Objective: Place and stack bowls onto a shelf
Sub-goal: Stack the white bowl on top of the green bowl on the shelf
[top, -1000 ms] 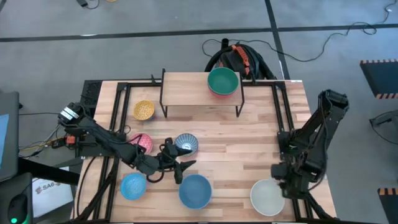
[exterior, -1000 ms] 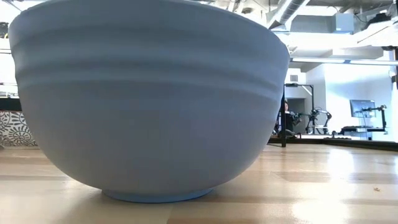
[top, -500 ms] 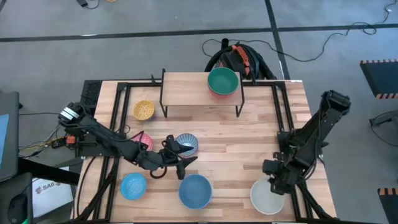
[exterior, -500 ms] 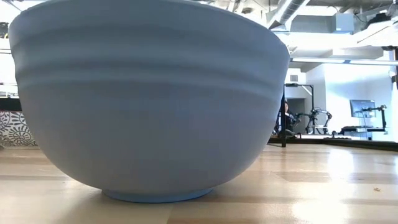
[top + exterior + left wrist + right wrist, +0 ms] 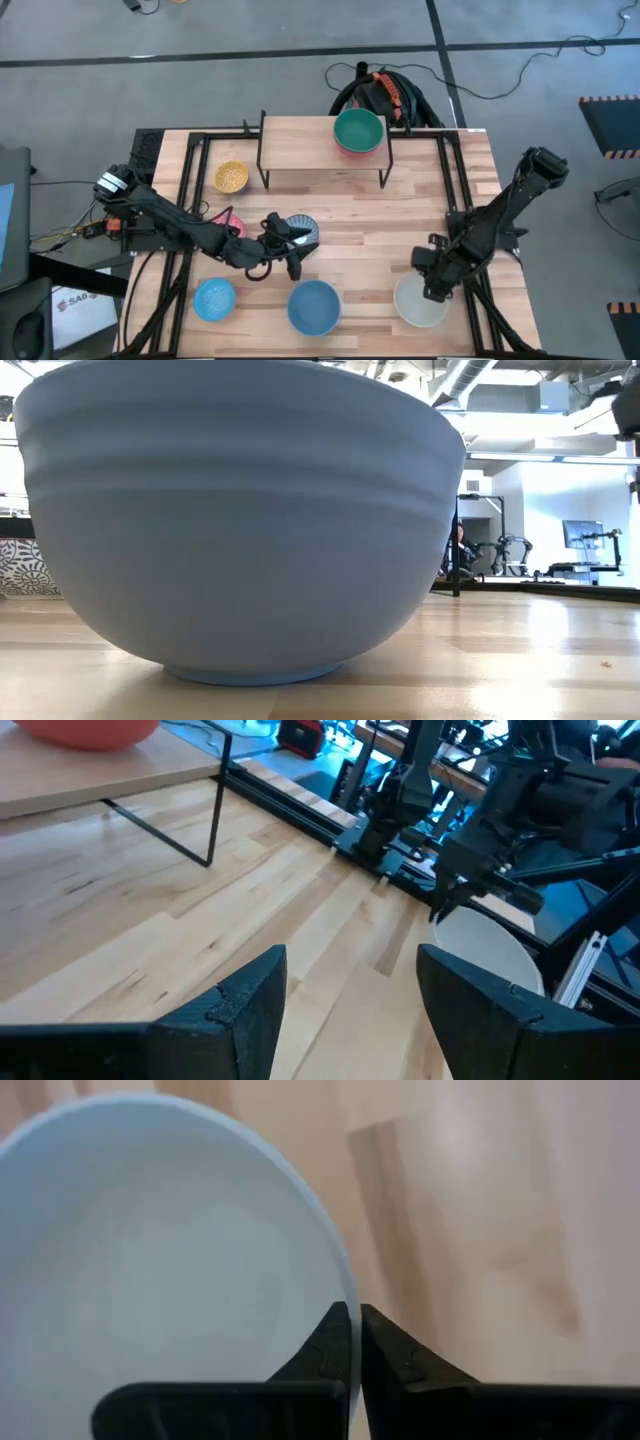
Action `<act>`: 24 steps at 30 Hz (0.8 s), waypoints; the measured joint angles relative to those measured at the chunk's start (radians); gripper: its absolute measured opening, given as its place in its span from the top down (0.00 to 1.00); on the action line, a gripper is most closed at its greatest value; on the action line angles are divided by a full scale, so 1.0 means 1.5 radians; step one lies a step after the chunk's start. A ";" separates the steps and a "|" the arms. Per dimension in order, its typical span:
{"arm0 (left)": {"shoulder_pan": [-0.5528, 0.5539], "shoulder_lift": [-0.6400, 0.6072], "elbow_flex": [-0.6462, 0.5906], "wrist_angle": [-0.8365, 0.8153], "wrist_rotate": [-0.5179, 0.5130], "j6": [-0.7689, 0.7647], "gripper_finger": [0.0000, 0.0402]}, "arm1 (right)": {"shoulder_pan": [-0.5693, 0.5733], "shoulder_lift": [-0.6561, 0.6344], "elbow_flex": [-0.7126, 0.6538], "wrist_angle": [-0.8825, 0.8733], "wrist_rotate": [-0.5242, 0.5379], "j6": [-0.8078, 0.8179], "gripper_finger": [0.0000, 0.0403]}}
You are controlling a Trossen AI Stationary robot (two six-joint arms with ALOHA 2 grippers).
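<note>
At the lower right of the high view, the right claw (image 5: 432, 290) is pinched shut on the rim of the cream white bowl (image 5: 420, 303), one finger inside and one outside. The left claw (image 5: 291, 252) hangs half open and empty at lower centre, just beside the patterned bowl (image 5: 302, 229) and above the large blue bowl (image 5: 314, 307). The green bowl (image 5: 358, 130) sits nested in a red bowl on the shelf (image 5: 300, 150) at upper centre. The yellow bowl (image 5: 231, 177), pink bowl (image 5: 231, 226) and light blue bowl (image 5: 214, 299) stand on the table (image 5: 400, 220) at left.
</note>
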 joint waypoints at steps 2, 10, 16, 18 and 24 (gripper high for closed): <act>0.002 0.000 0.000 0.004 0.000 -0.001 0.48 | -0.024 0.000 0.019 -0.033 0.004 -0.028 0.92; 0.003 0.000 0.000 0.020 -0.005 -0.001 0.48 | -0.124 0.000 0.096 -0.107 0.083 -0.121 0.93; 0.008 0.000 0.000 0.020 -0.021 -0.005 0.48 | -0.182 -0.001 0.153 -0.132 0.159 -0.154 0.93; 0.012 0.000 0.000 0.021 -0.021 -0.008 0.48 | -0.198 -0.001 0.171 -0.131 0.181 -0.176 0.93; 0.026 0.001 0.024 0.009 -0.023 0.018 0.48 | -0.255 0.001 0.217 -0.130 0.236 -0.234 0.93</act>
